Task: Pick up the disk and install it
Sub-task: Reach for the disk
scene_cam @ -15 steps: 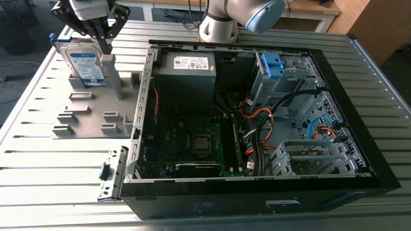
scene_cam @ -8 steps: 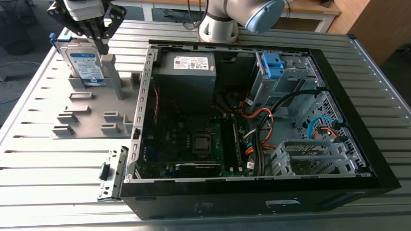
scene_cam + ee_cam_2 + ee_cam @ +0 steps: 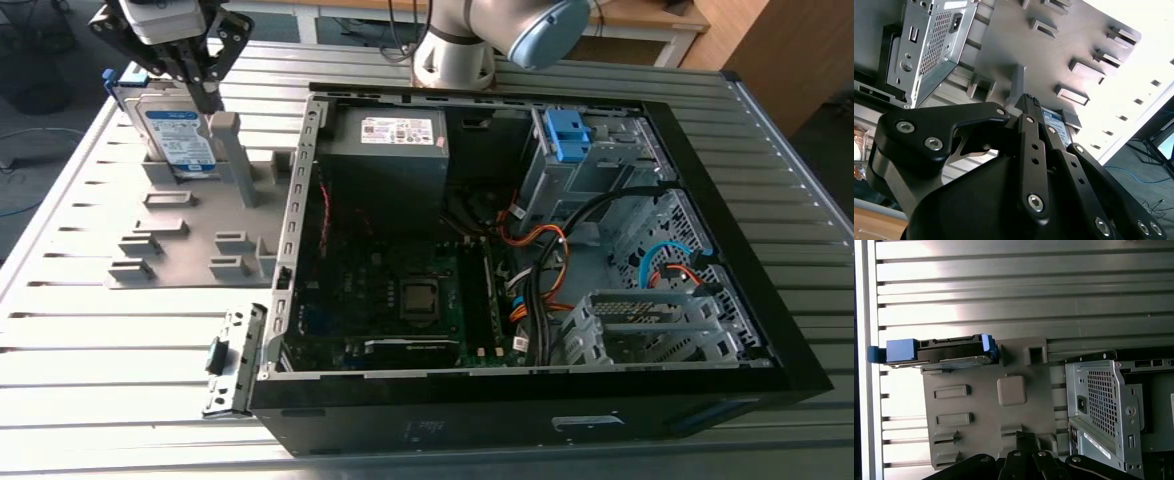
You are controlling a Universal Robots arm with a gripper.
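Note:
The disk (image 3: 180, 135), a silver drive with a blue-and-white label in a blue carrier, stands upright on edge in a slot of the grey fixture (image 3: 187, 225) at the exterior view's left. In the first wrist view the disk (image 3: 939, 351) shows edge-on. My gripper (image 3: 207, 95) hangs just above the disk's top corner, beside a grey post. Its black fingers are drawn together with nothing between them in both wrist views (image 3: 1026, 440) (image 3: 1030, 102). Part of the disk's label (image 3: 1056, 120) shows behind the fingertips.
The open computer case (image 3: 747, 330) lies on the slatted metal table (image 3: 107, 340) to the exterior view's right of the fixture. Inside it are a grey power supply (image 3: 387, 140), a drive bay with a blue clip (image 3: 563, 135) and loose cables. The arm's base (image 3: 454, 50) stands behind the case.

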